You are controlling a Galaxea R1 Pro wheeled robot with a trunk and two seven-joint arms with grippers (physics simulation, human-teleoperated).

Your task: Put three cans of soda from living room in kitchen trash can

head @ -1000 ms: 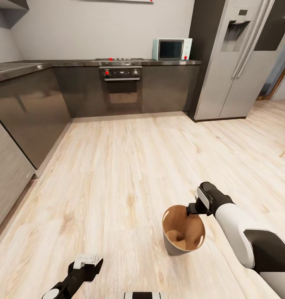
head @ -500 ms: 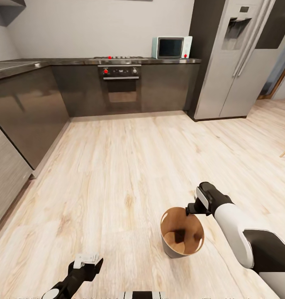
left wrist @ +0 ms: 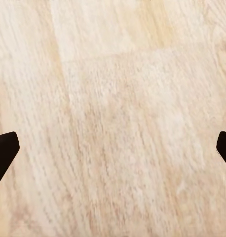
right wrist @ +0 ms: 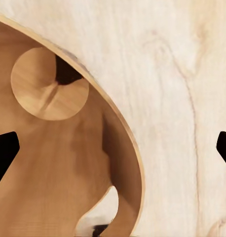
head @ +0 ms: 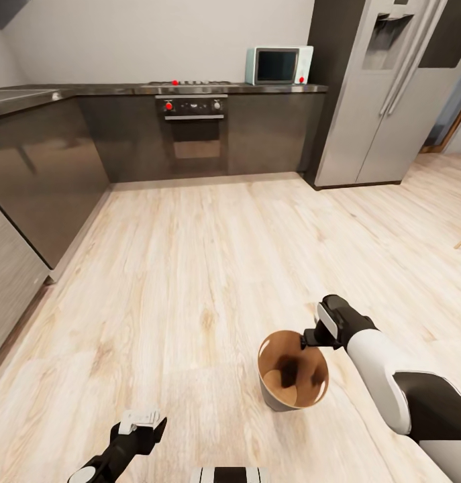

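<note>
Oven [head: 190, 127], microwave [head: 278, 65], fridge [head: 374, 94] well beyond tash can [head: 277, 396]; both tools released.

The trash can [head: 270, 396] stands upright on the light wood kitchen floor [head: 210, 268], a small round tapered bucket, grey outside and brown wood-toned inside [right wrist: 49, 163]. Its mouth is open to the top, and a dark shape [head: 287, 369] lies at the bottom, too shadowed to make out.
</note>
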